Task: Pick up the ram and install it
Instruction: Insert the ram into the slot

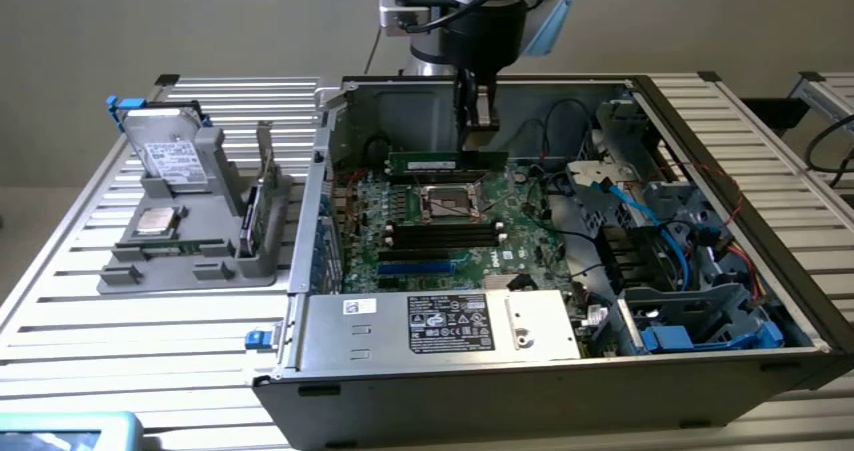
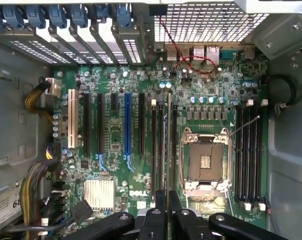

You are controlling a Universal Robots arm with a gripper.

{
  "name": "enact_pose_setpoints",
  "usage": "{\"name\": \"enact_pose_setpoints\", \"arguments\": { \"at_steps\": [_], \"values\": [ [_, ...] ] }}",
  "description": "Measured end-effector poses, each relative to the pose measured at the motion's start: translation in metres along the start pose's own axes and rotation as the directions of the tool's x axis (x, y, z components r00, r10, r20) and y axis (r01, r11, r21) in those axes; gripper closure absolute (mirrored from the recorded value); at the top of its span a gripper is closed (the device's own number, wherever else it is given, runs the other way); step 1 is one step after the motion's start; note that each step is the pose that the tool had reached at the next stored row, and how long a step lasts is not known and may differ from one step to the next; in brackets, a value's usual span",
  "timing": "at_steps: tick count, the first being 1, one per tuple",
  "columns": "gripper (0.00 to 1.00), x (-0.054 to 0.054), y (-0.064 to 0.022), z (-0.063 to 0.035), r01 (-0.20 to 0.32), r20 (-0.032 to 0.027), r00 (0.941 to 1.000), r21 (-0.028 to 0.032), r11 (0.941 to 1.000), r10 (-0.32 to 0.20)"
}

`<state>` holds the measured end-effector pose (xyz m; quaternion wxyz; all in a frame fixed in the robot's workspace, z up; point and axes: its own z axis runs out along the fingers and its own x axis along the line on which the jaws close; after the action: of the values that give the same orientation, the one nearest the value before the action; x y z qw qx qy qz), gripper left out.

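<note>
**Ram held on edge over the motherboard, inside the open case**

The gripper (image 1: pixel 478 129) (image 2: pixel 168 201) is reaching down into the computer case (image 1: pixel 534 396). Its fingers (image 1: pixel 485 109) (image 2: pixel 159 216) are closing tight on the ram (image 1: pixel 438 161) (image 2: pixel 168 145), pinching its upper edge with almost no gap between them.

- Ram: a long, thin green board with dark chips along its face. It is standing on its long edge and running level. In the wrist view it is showing edge-on as a pale line.
- Grip point is sitting nearer the end toward the exterior view's right, not at the middle.
- Position: over the motherboard (image 1: pixel 427 251) (image 2: pixel 206 80), just beyond the CPU socket (image 1: pixel 451 203) (image 2: pixel 205 162) and lining up with the black slots beside it. Cannot tell whether its lower edge is touching a slot.

Case contents:
- The motherboard is lying flat on the floor of the case.
- It is carrying a row of black memory slots (image 1: pixel 441 236) (image 2: pixel 248 150), a blue expansion slot (image 2: pixel 127 125) and a finned heatsink (image 2: pixel 99 193).
- A silver power supply (image 1: pixel 447 323) with a dark label is lying along the near wall.
- Blue cables (image 1: pixel 667 236) are trailing through the drive bay at the exterior view's right.

Grey tray (image 1: pixel 200 269), on the slatted tabletop (image 1: pixel 134 321) beside the case:
- It is holding a silver hard drive (image 1: pixel 171 156), a square processor chip (image 1: pixel 156 221) and an upright expansion card (image 1: pixel 263 206).
</note>
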<state>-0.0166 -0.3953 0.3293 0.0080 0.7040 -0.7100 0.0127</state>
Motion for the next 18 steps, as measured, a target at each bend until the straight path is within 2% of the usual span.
{"name": "enact_pose_setpoints", "arguments": {
  "at_steps": [7, 13, 18],
  "values": [
    [0.86, -0.003, -0.0019, 0.0096, 0.000, -0.0075, 1.0000, 0.0001, 1.0000, 0.000],
    [0.86, -0.010, -0.0036, 0.0160, 0.000, -0.0231, 0.9997, 0.0002, 1.0000, 0.000],
    [0.86, -0.010, -0.0035, 0.0227, 0.000, -0.0241, 0.9997, 0.0017, 1.0000, 0.000]
  ]
}}
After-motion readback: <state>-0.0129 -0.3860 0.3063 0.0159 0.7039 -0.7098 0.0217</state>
